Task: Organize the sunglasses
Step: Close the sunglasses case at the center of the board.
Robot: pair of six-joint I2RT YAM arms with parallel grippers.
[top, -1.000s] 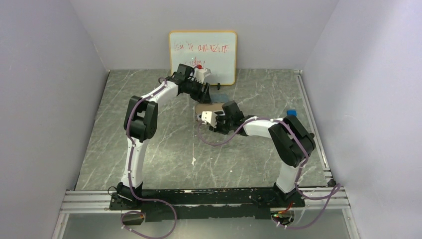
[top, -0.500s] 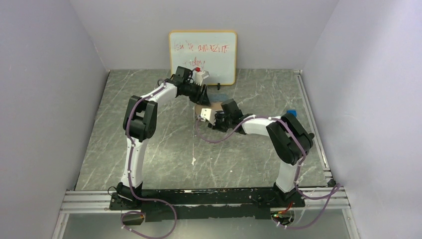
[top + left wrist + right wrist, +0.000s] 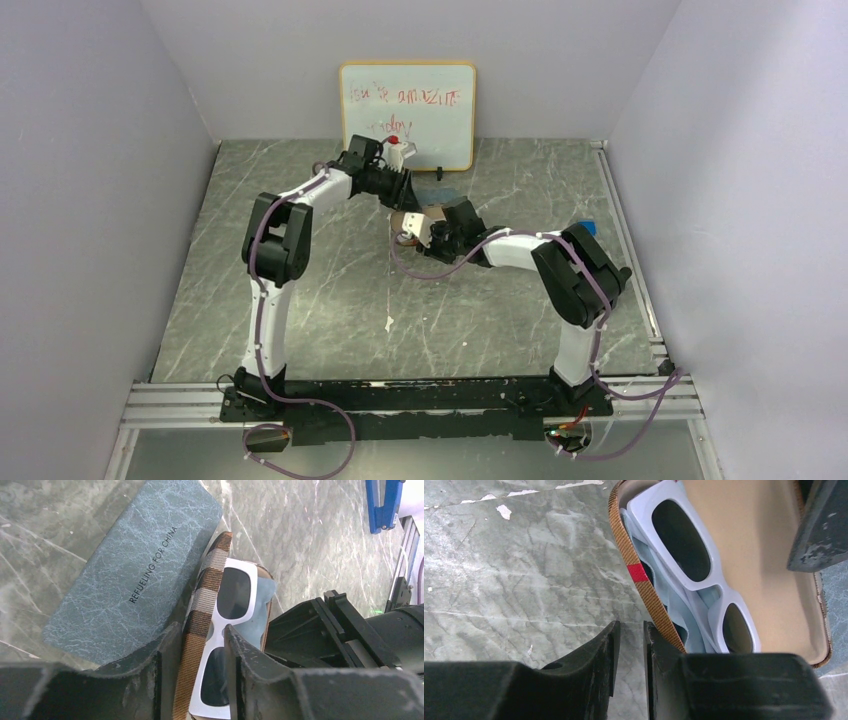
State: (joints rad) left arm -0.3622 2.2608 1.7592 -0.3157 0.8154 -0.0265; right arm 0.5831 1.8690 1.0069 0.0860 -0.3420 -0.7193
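White sunglasses (image 3: 218,630) sit inside the open plaid case (image 3: 200,615), on its cloth (image 3: 262,600). Straddling case wall, left jaws — clamped or not, can't tell. Outside the case rim, right jaws narrowly parted, empty. Risk: pinch catches frame — drags glasses out.

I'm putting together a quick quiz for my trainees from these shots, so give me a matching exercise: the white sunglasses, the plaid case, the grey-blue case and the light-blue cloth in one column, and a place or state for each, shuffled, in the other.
Column one:
1. white sunglasses
2. plaid case
3. grey-blue case
4. light-blue cloth

Column two:
A. shut, with lettering printed on top
B. open, tan lining showing
C. lying on top inside the open case
D. tucked under the white frame

Pairs: 1-C, 2-B, 3-A, 4-D.
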